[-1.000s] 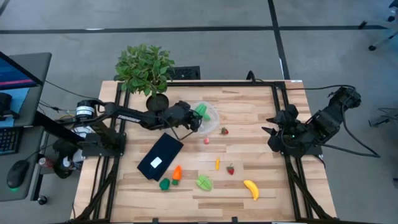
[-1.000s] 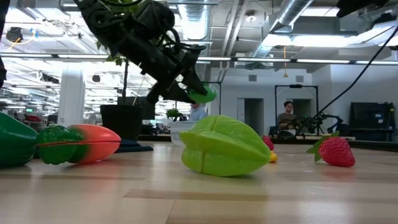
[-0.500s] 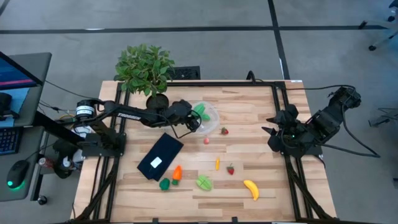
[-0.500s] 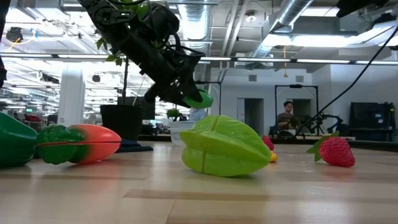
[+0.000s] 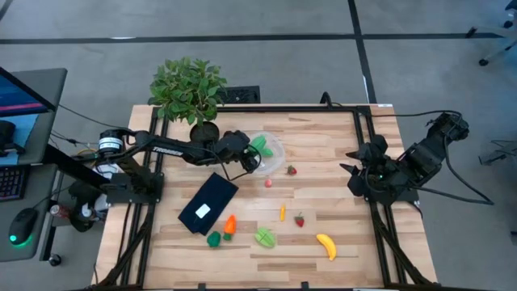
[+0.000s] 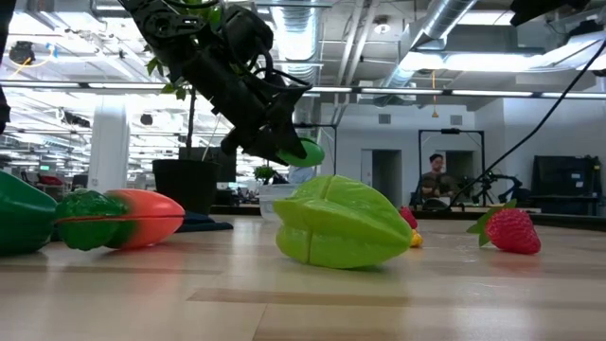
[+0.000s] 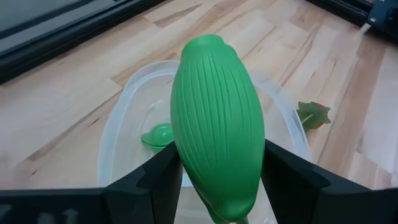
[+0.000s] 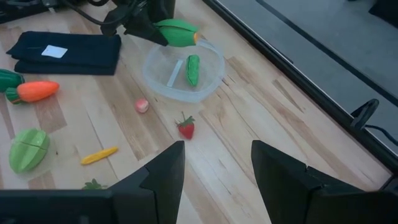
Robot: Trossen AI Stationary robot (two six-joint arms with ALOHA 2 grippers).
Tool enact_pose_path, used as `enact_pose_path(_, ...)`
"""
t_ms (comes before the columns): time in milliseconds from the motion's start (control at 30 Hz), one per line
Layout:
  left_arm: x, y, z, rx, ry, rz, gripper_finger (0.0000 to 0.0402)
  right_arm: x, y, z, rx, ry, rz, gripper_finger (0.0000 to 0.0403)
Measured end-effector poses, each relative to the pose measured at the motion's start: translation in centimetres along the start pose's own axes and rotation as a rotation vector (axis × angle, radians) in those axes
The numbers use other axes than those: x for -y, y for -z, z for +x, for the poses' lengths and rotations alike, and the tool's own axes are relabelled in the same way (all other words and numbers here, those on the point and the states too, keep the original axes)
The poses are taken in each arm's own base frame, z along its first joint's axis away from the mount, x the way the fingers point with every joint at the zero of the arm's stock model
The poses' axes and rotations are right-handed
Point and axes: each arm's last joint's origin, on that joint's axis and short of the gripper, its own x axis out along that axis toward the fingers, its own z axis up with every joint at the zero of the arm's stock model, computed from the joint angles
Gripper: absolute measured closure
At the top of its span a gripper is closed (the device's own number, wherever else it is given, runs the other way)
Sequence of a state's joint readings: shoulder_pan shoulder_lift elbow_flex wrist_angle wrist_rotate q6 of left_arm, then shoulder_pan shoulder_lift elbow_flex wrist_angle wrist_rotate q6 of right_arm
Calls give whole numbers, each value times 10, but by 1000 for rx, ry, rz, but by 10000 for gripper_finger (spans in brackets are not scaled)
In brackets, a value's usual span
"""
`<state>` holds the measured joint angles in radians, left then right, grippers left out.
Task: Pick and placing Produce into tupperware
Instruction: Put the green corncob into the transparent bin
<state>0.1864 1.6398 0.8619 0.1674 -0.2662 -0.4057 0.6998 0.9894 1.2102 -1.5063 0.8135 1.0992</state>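
- Right now I have the left gripper point(image 5: 252, 153) over the tub point(image 5: 271, 153), its fingers clamped on a ribbed green pod point(image 7: 217, 118); I see the pod held above the tub's near rim, clear of the table.
- From the left wrist, a smaller green piece point(image 7: 157, 135) already lies inside the tub point(image 7: 124, 124); the right wrist shows it as an oblong green piece point(image 8: 193, 70) on the tub floor.
- On my low view the pod point(image 6: 301, 152) hangs in the gripper point(image 6: 289, 147) above the board.
- My right gripper point(image 5: 352, 170) waits at the table's right edge, fingers point(image 8: 165, 171) parted with nothing between them.
- Loose on the wood near the tub: a strawberry point(image 5: 292, 170) and a small pink piece point(image 5: 267, 183).
- Toward the front I count a yellow stick point(image 5: 282, 212), a second strawberry point(image 5: 300, 220), a banana point(image 5: 326, 245), a green starfruit point(image 5: 265, 237), a carrot point(image 5: 230, 224) and a dark green piece point(image 5: 213, 238).
- A dark pad point(image 5: 208, 202) with a white label lies left of centre, and a potted plant point(image 5: 189, 87) stands at the back.
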Motion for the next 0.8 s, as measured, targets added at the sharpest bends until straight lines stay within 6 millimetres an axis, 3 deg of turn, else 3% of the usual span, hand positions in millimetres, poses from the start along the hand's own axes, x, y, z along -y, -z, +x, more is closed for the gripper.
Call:
enact_pose_path(433, -5, -6, 2, 48, -25, -104, 217, 0, 0, 0, 0, 0, 1, 226)
enact_pose_path(800, 9, 7, 23, -23, -34, -204, 217, -1, 0, 0, 1, -3, 4, 226)
